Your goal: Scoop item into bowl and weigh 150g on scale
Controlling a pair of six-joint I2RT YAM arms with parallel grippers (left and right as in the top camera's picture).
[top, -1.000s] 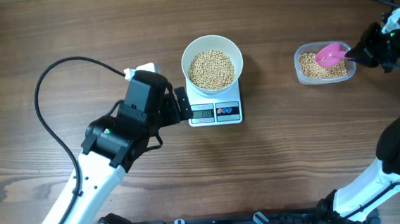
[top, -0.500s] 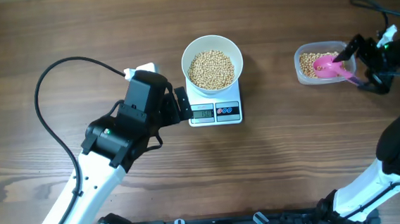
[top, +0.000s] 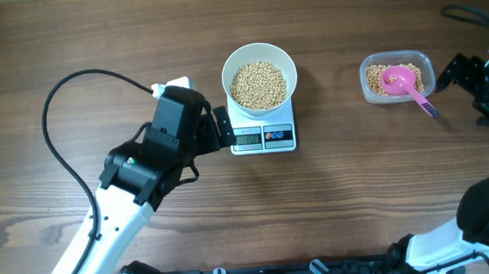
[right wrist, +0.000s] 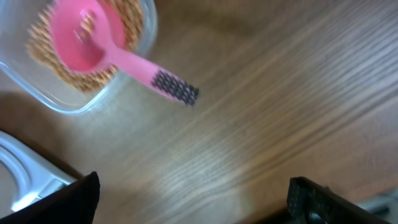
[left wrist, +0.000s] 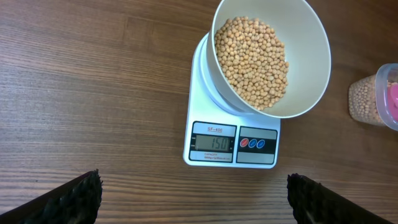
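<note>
White bowl point(top: 259, 67) of tan beans point(top: 257, 84) sits on the white scale point(top: 262, 134).

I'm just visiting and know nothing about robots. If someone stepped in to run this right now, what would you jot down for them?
Left gripper: open, empty, beside the scale.
Right gripper: open, empty, near the pink spoon but not touching it.
Things: the white bowl of beans sits on the scale. The spoon lies in the clear container, scoop on the leftover beans, handle over the rim.
Done: the display reads 150, so the target looks met.
Left: likely nothing more to scoop.
</note>
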